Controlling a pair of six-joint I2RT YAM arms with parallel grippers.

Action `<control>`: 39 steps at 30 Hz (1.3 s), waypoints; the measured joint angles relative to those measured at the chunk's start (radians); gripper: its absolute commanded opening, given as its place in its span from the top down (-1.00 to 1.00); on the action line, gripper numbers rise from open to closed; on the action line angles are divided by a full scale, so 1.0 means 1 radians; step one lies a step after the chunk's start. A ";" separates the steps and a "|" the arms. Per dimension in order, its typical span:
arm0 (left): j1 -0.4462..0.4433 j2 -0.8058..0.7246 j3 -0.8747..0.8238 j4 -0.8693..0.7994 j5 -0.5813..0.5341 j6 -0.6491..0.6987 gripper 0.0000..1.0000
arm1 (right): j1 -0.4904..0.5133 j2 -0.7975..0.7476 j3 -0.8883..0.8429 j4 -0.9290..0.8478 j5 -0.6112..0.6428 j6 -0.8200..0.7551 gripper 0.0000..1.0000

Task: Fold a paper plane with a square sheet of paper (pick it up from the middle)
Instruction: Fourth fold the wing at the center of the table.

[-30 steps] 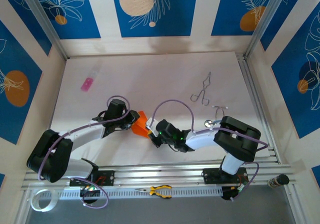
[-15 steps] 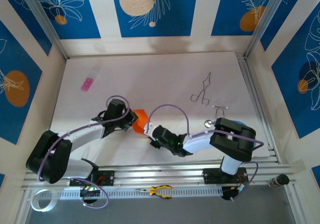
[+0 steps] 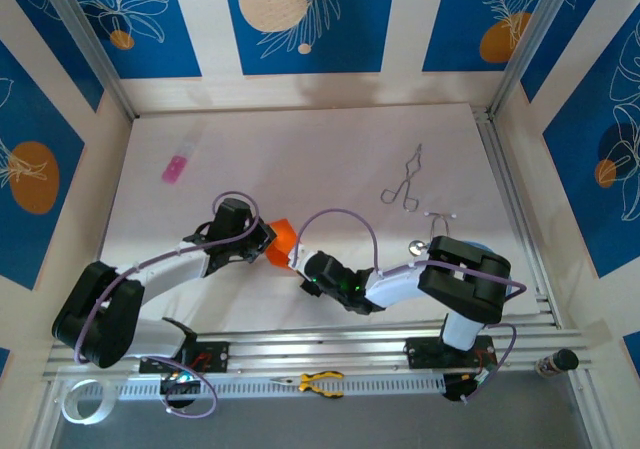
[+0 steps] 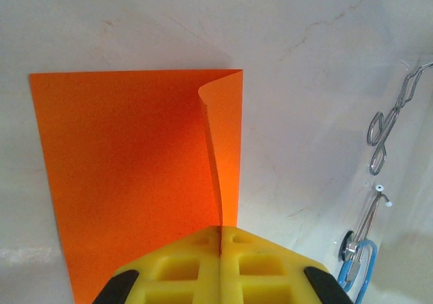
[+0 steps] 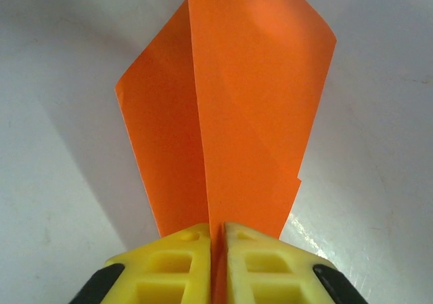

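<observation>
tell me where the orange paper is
In the top view the orange sheet is left of centre, toward the near edge of the table, pinched between the left jaws and right jaws; the metal forceps lie farther back to its right.

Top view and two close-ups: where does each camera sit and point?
Top external: fixed above and behind the arms, looking down on the table; both arms show, bases at the bottom.
Left wrist: on the left arm, looking past the left gripper, shut on the orange sheet.
Right wrist: on the right arm, facing the sheet; the right gripper grips it too.
Shared: both wrist views show the sheet; left wrist and top show the metal tongs.
</observation>
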 measured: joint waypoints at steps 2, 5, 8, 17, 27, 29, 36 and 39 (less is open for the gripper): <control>0.000 0.000 0.000 0.000 0.000 0.000 0.98 | 0.000 0.000 0.000 0.000 0.000 0.000 0.87; 0.000 0.000 0.000 0.000 0.000 0.000 0.83 | -0.002 0.000 0.000 -0.001 -0.010 0.008 0.91; 0.000 -0.003 0.000 -0.001 -0.001 0.001 0.57 | -0.012 0.000 0.000 -0.002 -0.031 0.024 0.95; 0.000 -0.080 0.000 -0.061 -0.051 0.035 0.14 | -0.086 0.000 0.000 -0.003 -0.195 0.133 0.97; 0.000 -0.154 0.000 -0.117 -0.103 0.054 0.13 | -0.198 0.000 0.000 0.016 -0.459 0.298 0.98; 0.000 -0.154 0.000 -0.120 -0.103 0.054 0.13 | -0.210 0.000 0.000 0.026 -0.493 0.319 0.99; 0.000 -0.154 0.000 -0.119 -0.103 0.055 0.15 | -0.235 0.000 0.000 0.029 -0.581 0.392 0.98; 0.000 -0.151 0.000 -0.119 -0.102 0.062 0.20 | -0.249 0.002 0.003 0.024 -0.620 0.425 0.98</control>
